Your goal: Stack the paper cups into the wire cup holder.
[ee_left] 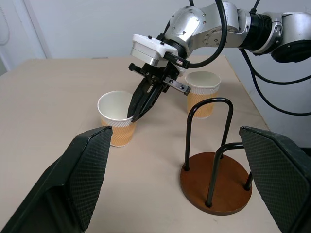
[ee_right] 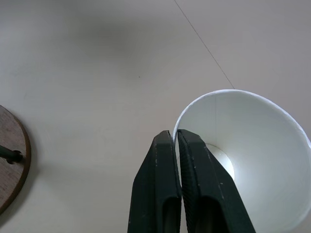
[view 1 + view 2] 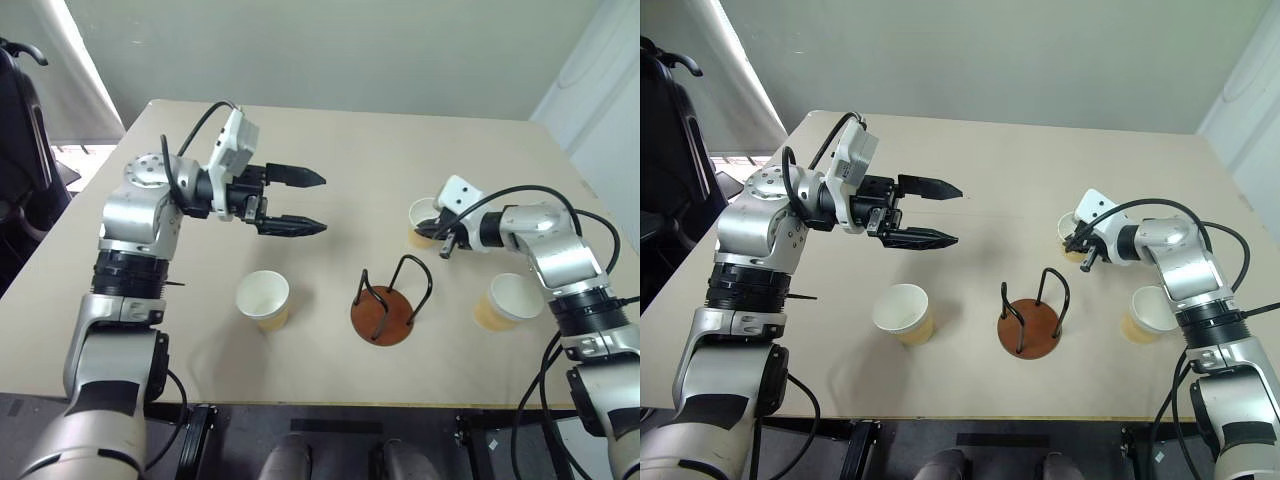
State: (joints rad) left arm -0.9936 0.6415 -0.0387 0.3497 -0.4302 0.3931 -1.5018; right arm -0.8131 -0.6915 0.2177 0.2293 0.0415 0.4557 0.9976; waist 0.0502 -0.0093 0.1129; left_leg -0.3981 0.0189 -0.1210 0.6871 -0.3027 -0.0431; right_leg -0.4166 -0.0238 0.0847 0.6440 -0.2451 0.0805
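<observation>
Pinching the rim of the far paper cup (image 2: 252, 160) right of the table's (image 3: 330, 140) middle, right gripper (image 2: 176, 138) holds it; left gripper (image 3: 300, 203) hovers wide open.

Head pair: two eyes set high, looking forward and down over the bench (image 3: 330, 140). Both take in its whole top, all three cups and the holder (image 3: 385, 312) at lower centre; the right eye's frame sits slightly offset from the left's.

Left wrist: low and near level, looking across the bench between its own fingers (image 1: 80, 182). Holder (image 1: 216, 187) close at lower right; the right claw (image 1: 141, 108) beyond, pinching the rim of a cup (image 1: 116, 127). Shares holder, that cup and claw with the head pair.

Right wrist: very close, looking steeply down along its closed fingers (image 2: 167, 184) onto the same cup (image 2: 252, 145); holder base (image 2: 12, 160) at left edge.
</observation>
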